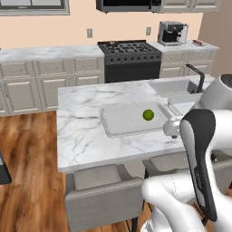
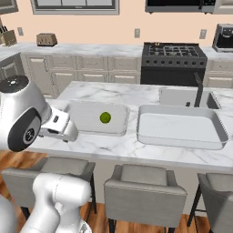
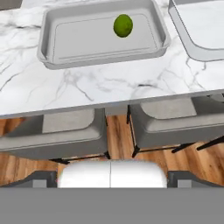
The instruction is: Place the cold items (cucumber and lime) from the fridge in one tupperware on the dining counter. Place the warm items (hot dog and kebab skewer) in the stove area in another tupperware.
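Note:
The lime (image 1: pixel 148 114) lies in the right half of a pale grey tupperware (image 1: pixel 113 124) on the white marble dining counter (image 1: pixel 81 131). In the right base view the lime (image 2: pixel 105 118) sits in the left tupperware (image 2: pixel 82 123), and a second, larger tupperware (image 2: pixel 182 141) stands empty to its right. My gripper (image 1: pixel 172 128) hangs open and empty just off the counter's near edge, short of the lime's tray. The hand view looks down on the lime (image 3: pixel 123 25) in its tupperware (image 3: pixel 48 52). The black stove (image 1: pixel 130 50) stands behind. The cucumber is out of view.
Grey stools (image 1: pixel 102 190) line the near side of the counter below my hand. A sink with a dark faucet (image 2: pixel 199 88) is set into the counter's far right. A coffee machine (image 1: pixel 172 32) and a small reddish item (image 1: pixel 198 42), too small to identify, sit right of the stove.

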